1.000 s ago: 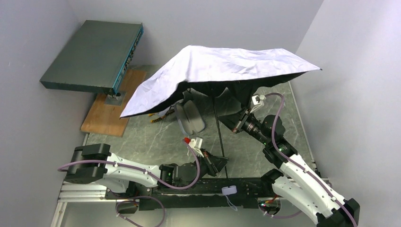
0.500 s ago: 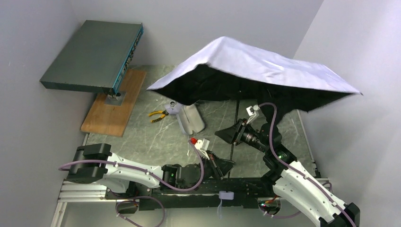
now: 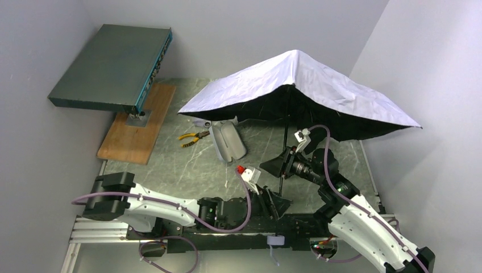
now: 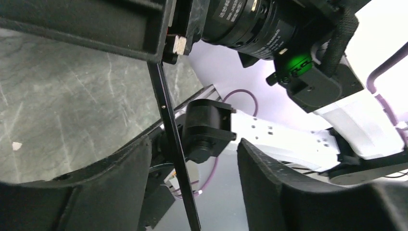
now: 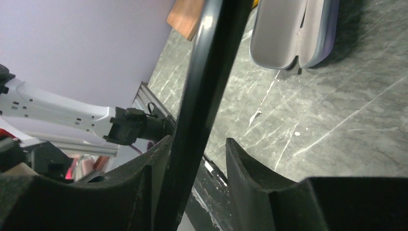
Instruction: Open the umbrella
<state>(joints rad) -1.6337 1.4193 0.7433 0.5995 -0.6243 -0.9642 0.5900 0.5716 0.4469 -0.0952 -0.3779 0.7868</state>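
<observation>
1. The pale lilac-white fabric umbrella [image 3: 301, 85] is spread over the far right of the grey-green marbled table [image 3: 170, 165]. Its canopy is peaked, and its thin black shaft [image 3: 283, 145] runs down towards my arm bases.
2. With the canopy fully out, I judge the opening itself done. I cannot tell whether the runner has latched, because the canopy hides it.
3. My right gripper [image 3: 274, 165] sits round the shaft partway down. In its wrist view the fingers are partly apart and there is a gap beside the shaft [image 5: 202, 86], so it is not clamped.
4. My left gripper [image 3: 278, 203] is lower on the shaft with its fingers well apart. The shaft [image 4: 173, 144] runs close by one finger and well clear of the other, so this gripper holds nothing.
5. What seems left is for me to close on the shaft again and move the open umbrella across the table. Since neither gripper is holding it, it could tip.
</observation>
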